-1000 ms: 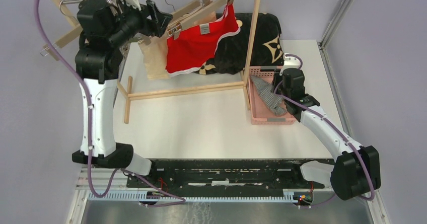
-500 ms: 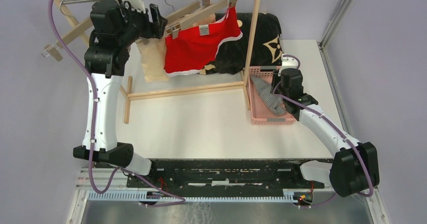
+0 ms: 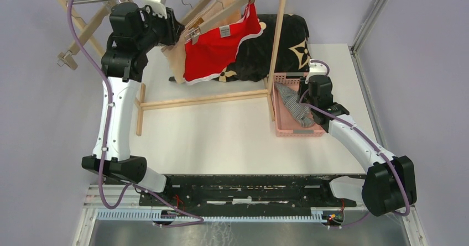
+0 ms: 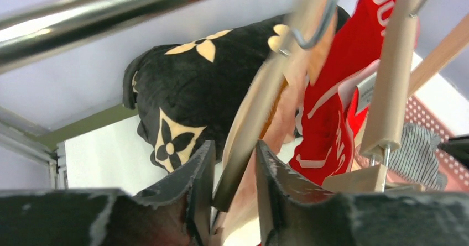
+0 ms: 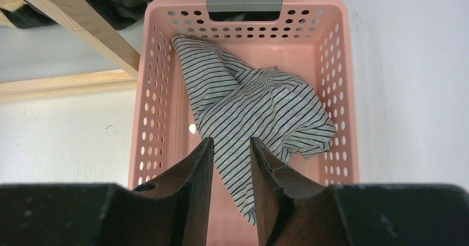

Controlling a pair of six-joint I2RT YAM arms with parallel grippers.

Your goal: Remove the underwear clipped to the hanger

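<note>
1. White table (image 3: pixel 221 141), lilac walls; wooden rack (image 3: pixel 279 36) at the far side.
2. Striped underwear (image 5: pixel 260 113): unclipped, lying in the pink basket (image 5: pixel 243 3) on the right.
3. Red underwear (image 3: pixel 215 50) and beige underwear (image 3: pixel 177 61): clipped to hangers on the rack, both left to do.
4. Left gripper (image 4: pixel 235 168): jaws closed about a wooden hanger (image 4: pixel 243 135).
5. Right gripper (image 5: pixel 232 163): narrowly parted, empty, over the basket.
6. Black cushion (image 3: pixel 276 41) lies behind; the rack post stands between the garments and the basket.

Beige underwear (image 3: pixel 176 63) mostly behind red underwear (image 3: pixel 215 50), wooden hanger (image 4: pixel 251 124) blurred close-up, rail (image 4: pixel 110 14) cropped

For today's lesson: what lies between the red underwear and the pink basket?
The rack's upright wooden post and the black cushion, in the top view.
</note>
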